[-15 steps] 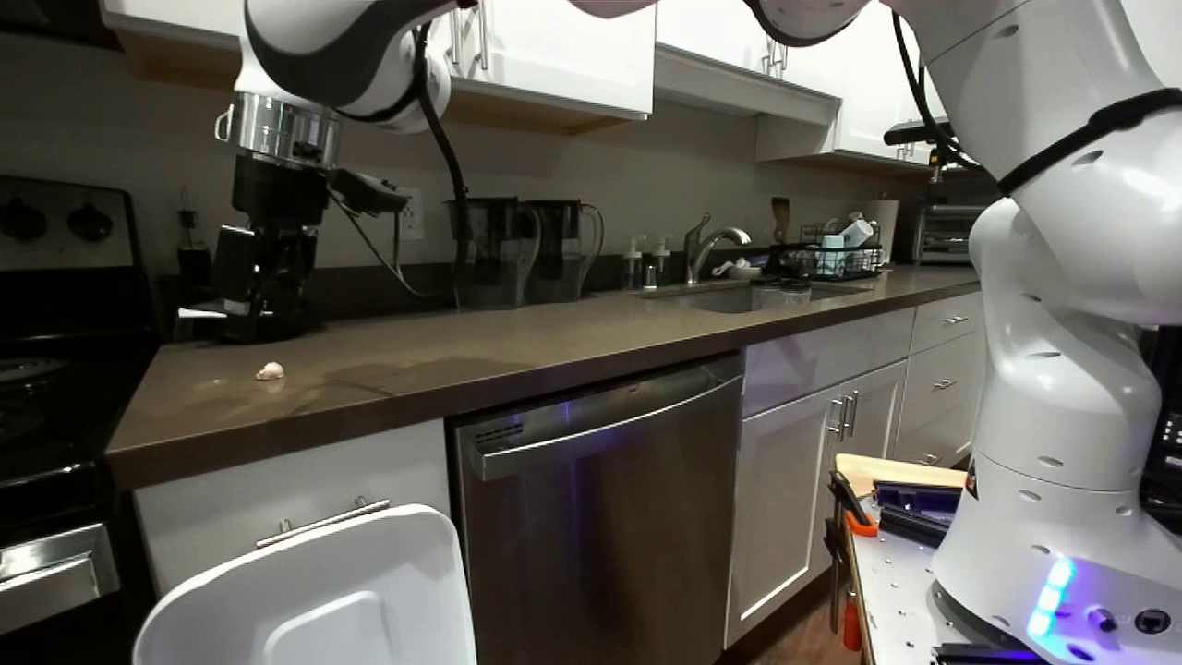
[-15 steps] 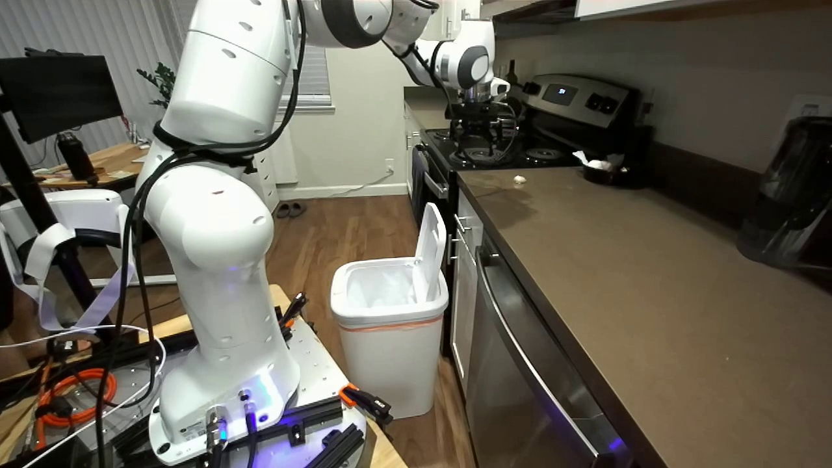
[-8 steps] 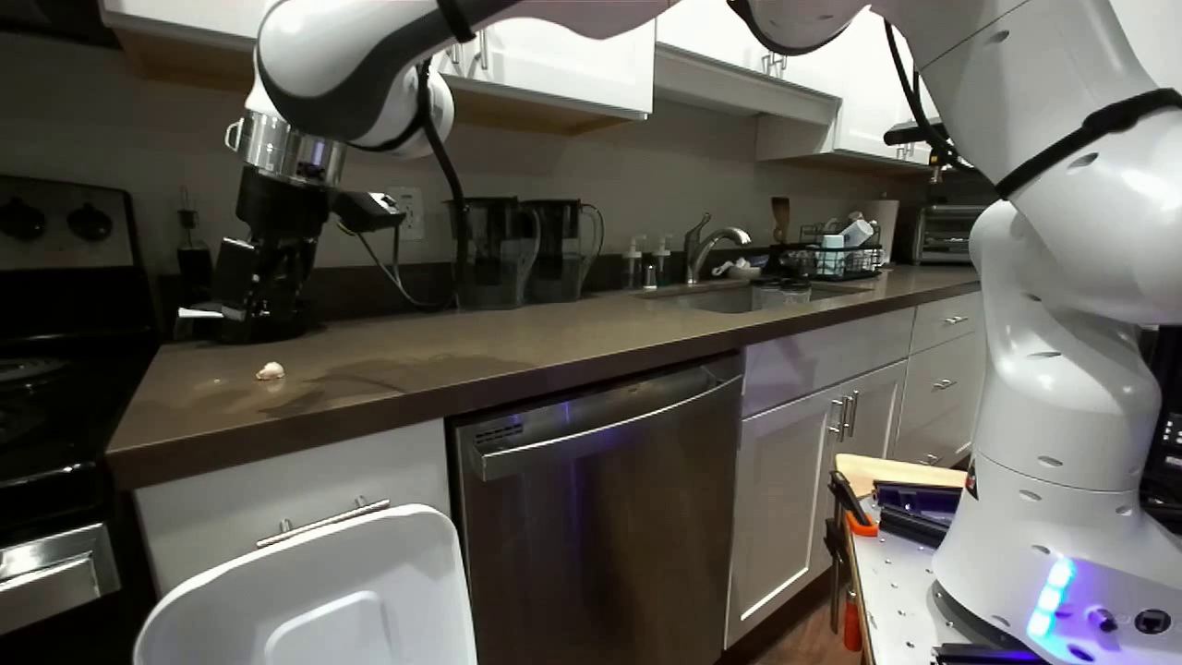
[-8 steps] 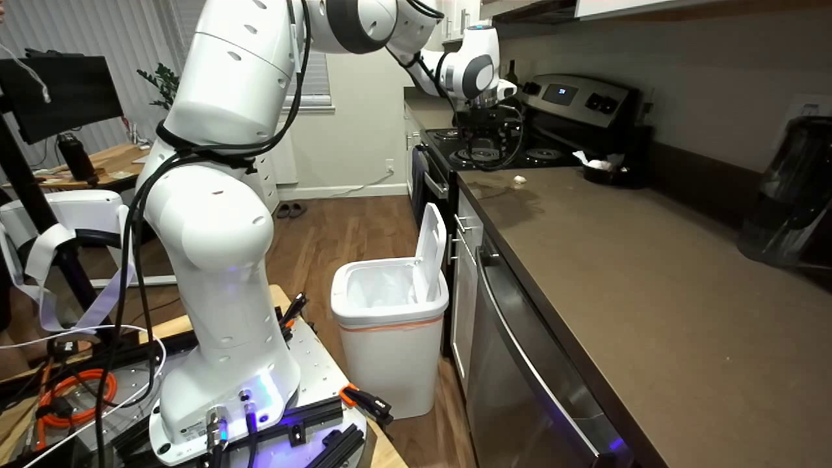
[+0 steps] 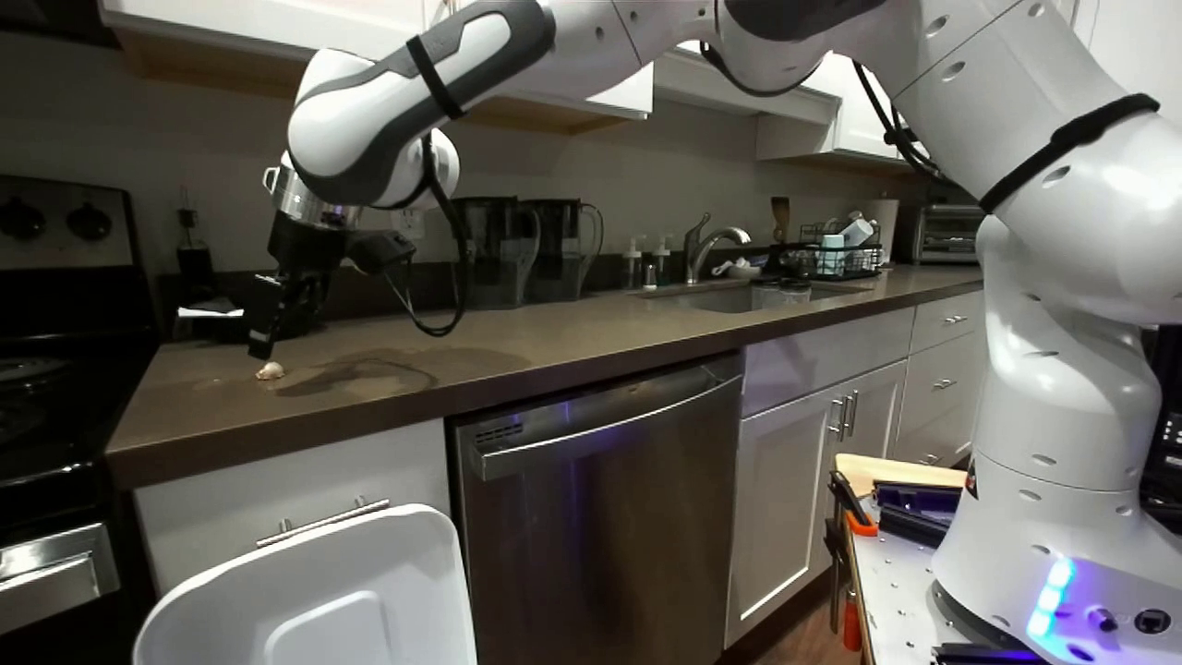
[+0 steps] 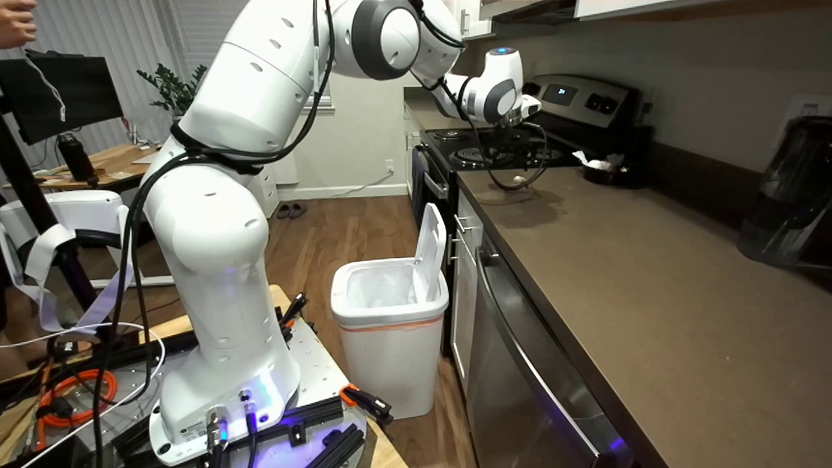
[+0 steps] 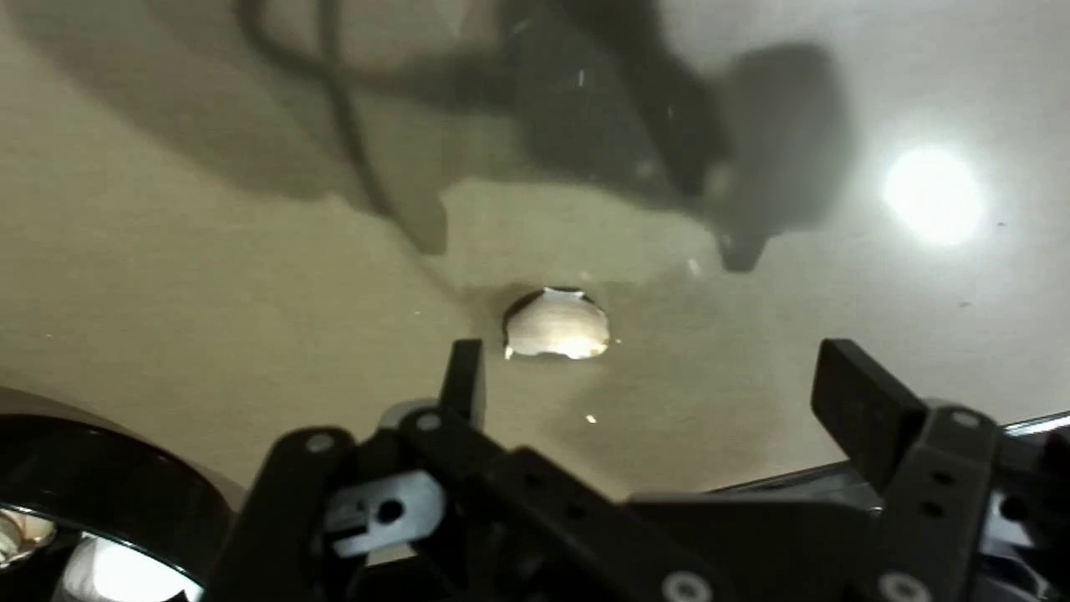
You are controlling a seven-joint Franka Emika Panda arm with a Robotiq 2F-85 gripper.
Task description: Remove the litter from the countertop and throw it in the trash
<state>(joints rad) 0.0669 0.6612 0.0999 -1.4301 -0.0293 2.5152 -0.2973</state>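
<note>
The litter is a small pale shell-like piece (image 5: 270, 370) on the dark-brown countertop (image 5: 443, 369) near the stove end. It also shows in an exterior view (image 6: 519, 180) behind the hanging cable, and in the wrist view (image 7: 557, 326). My gripper (image 5: 263, 349) points down and tilted, a little above and behind the piece. In the wrist view the gripper (image 7: 652, 359) is open and empty; the piece lies just beyond the fingertips, closer to the left finger. The trash is a white bin (image 6: 390, 364) with its lid (image 6: 430, 253) up, on the floor beside the cabinets.
A black bowl (image 6: 601, 174) with white stuff in it stands near the backsplash; its rim shows in the wrist view (image 7: 109, 451). The black stove (image 5: 55, 397) adjoins the countertop. Two pitchers (image 5: 489, 268) stand at the wall. Tiny crumbs (image 7: 591, 419) lie around the piece.
My gripper has tilted, lowered and shifted right in an exterior view, coming closer to the pale piece. The piece and bin have not moved. A person's hand appears at an edge of an exterior view.
</note>
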